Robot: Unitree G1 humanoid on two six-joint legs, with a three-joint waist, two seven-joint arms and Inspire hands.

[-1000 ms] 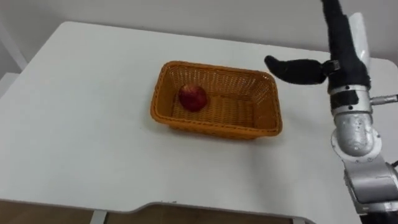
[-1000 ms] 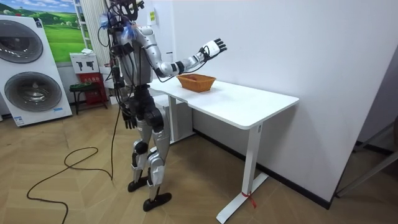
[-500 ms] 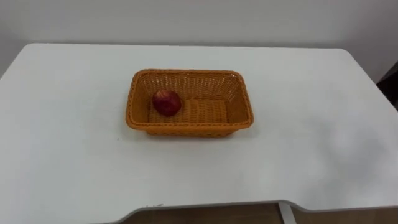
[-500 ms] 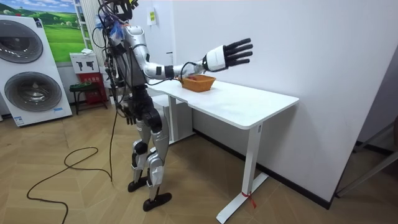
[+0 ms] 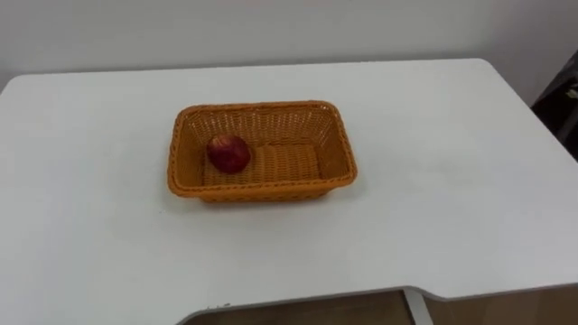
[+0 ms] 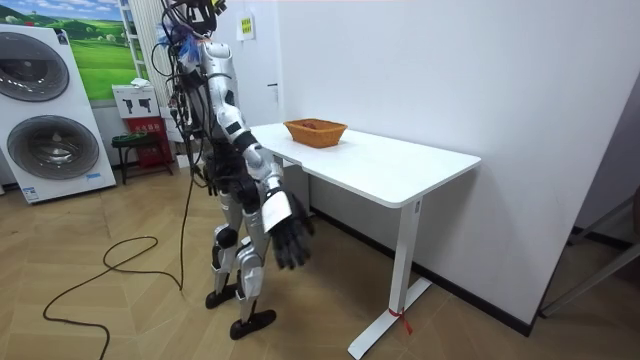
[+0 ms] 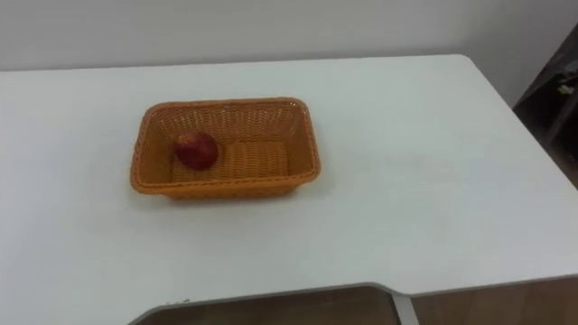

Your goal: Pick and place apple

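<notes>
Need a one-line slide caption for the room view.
Robot stands by the white table, right hand open low at its side; wicker basket on the tabletop.

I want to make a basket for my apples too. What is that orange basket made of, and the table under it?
The basket looks like woven wicker or plastic strands, matte orange-brown: a criss-cross weave shows on its walls and floor. The table is probably smooth white coated board, faintly glossy: no grain shows.

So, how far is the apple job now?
Done: the apple lies inside the basket on the table. In hand: nothing; the right hand hangs open beside the robot's leg. Left: apparently nothing, unless another placement follows.
</notes>
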